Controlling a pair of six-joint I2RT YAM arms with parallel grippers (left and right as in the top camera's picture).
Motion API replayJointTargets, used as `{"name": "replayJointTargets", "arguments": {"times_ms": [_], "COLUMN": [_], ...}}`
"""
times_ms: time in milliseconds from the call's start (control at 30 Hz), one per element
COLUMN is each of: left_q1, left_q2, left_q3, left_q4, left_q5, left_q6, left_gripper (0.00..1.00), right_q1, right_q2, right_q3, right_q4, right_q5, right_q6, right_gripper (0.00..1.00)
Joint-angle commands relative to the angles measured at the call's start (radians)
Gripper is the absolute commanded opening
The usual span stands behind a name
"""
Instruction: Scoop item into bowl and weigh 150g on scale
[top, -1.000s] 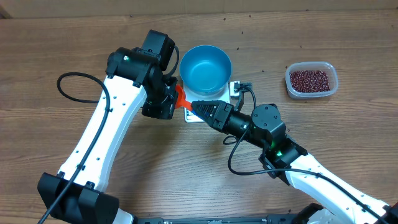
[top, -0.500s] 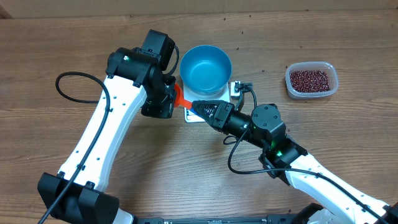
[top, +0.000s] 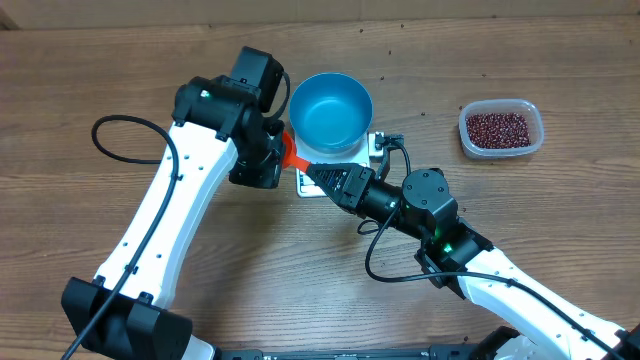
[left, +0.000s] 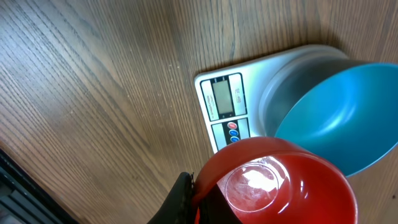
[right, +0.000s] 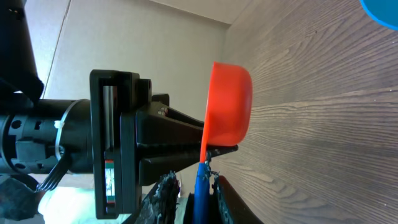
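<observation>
The blue bowl (top: 330, 110) stands empty on the white scale (top: 378, 148). In the left wrist view the scale's display (left: 224, 98) shows beside the bowl (left: 342, 118). A red-orange scoop (top: 290, 155) with a blue handle (right: 202, 186) hangs just left of the scale, its cup (left: 273, 183) empty. My left gripper (top: 280, 160) is shut on the scoop near the cup, one finger (left: 180, 200) pressed to its rim. My right gripper (top: 312, 172) is shut on the handle, its jaws either side of it (right: 200, 199). The beans (top: 497, 127) lie far right.
The beans fill a clear plastic tub (top: 535, 140) at the right of the wooden table (top: 150, 80). A black cable (top: 385, 235) loops from the right arm above the table in front of the scale. The left gripper's body (right: 118, 143) fills the left of the right wrist view.
My right gripper's jaws have narrowed around the scoop's handle. Both arms have barely shifted, and the left gripper has kept its hold.
</observation>
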Motion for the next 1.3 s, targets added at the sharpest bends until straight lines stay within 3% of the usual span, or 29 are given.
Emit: {"name": "replayJointTargets", "arguments": {"times_ms": [0,400,467,600,800,900,1067,1167,1267], "left_q1": [-0.022,-0.023,-0.023,-0.022,-0.021,-0.02,-0.008,-0.007,-0.008], "left_q2": [0.007,0.007,0.007,0.007,0.006,0.003,-0.013,-0.024,-0.036], "left_q3": [-0.005,-0.005,-0.005,-0.005,-0.005,-0.001,0.076,0.169,0.257], "left_q4": [0.003,0.007,0.007,0.007,0.007,0.04,0.143,0.132,0.1], "left_q5": [-0.021,-0.022,-0.021,-0.023,-0.055,-0.084,-0.089,-0.093,-0.093], "left_q6": [-0.021,-0.021,-0.021,-0.021,0.003,0.175,0.655,0.9,1.071], "left_gripper": [0.04,0.07,0.18,0.54,0.59,0.58,0.57,0.64,0.73], "right_q1": [0.009,0.009,0.009,0.008,0.008,0.007,0.0,-0.013,-0.027], "right_q2": [-0.006,-0.006,-0.006,-0.006,-0.006,-0.006,-0.006,-0.008,-0.024], "right_q3": [0.017,0.017,0.017,0.017,0.016,0.016,0.016,0.017,0.017], "right_q4": [0.002,0.002,0.0,-0.009,-0.047,-0.08,-0.159,-0.203,-0.255], "right_q5": [0.005,0.006,0.006,0.006,0.018,0.035,0.062,0.058,0.053], "right_q6": [0.003,0.003,0.003,0.003,0.002,-0.01,-0.09,-0.133,-0.161], "right_gripper": [0.2,0.1,0.08,0.06,0.05,0.05,0.04,0.04,0.04]}}
